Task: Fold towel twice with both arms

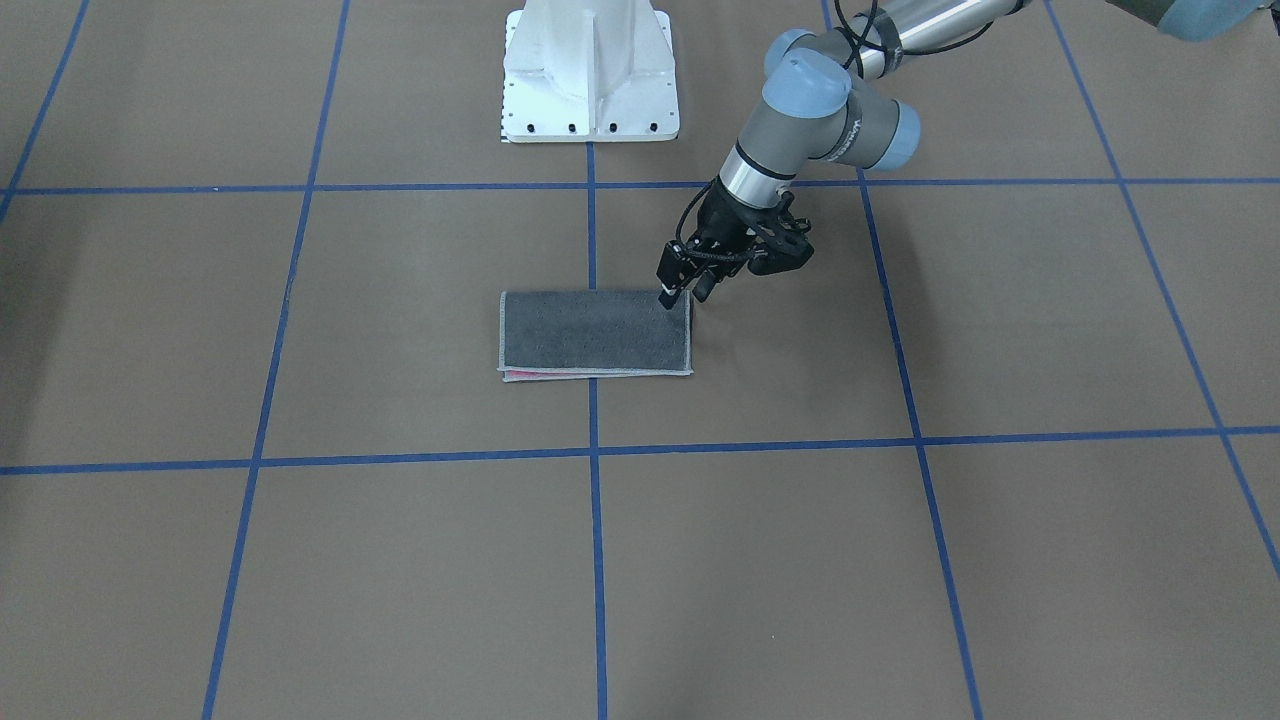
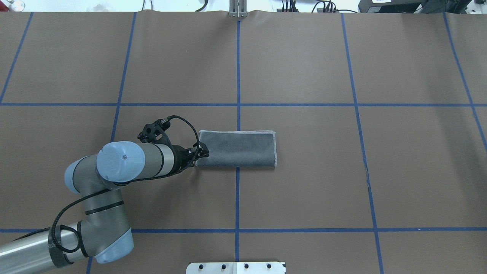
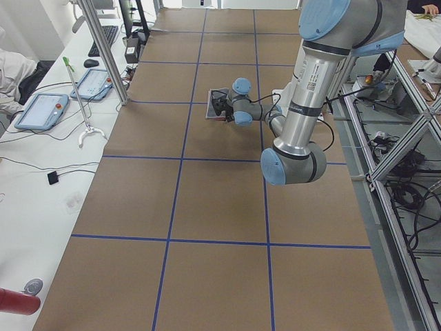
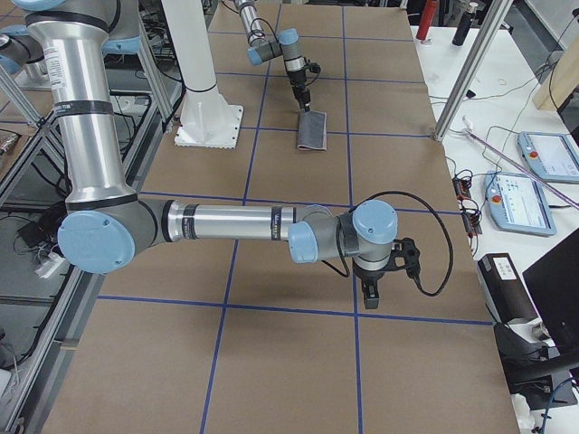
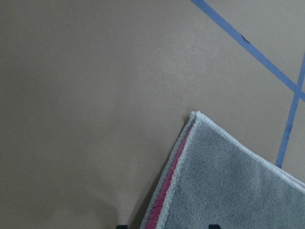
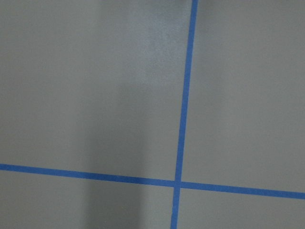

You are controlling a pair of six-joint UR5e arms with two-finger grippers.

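Observation:
The towel [image 1: 595, 330] lies flat near the table's middle, folded to a rectangle, dark grey face up, with a pink strip showing at its edge [image 5: 164, 191]. It also shows in the overhead view [image 2: 237, 148]. My left gripper [image 1: 685, 295] is low over the towel's corner on the robot's left and near side, jaws apart and straddling the edge; it also shows in the overhead view [image 2: 201, 152]. My right gripper [image 4: 371, 291] shows only in the exterior right view, far from the towel, pointing down at bare table; I cannot tell if it is open or shut.
The white pedestal base [image 1: 590, 70] stands behind the towel on the robot's side. Blue tape lines [image 6: 183, 119] grid the brown table. Monitors and tablets [image 4: 543, 154] lie on side benches beyond the table's edge.

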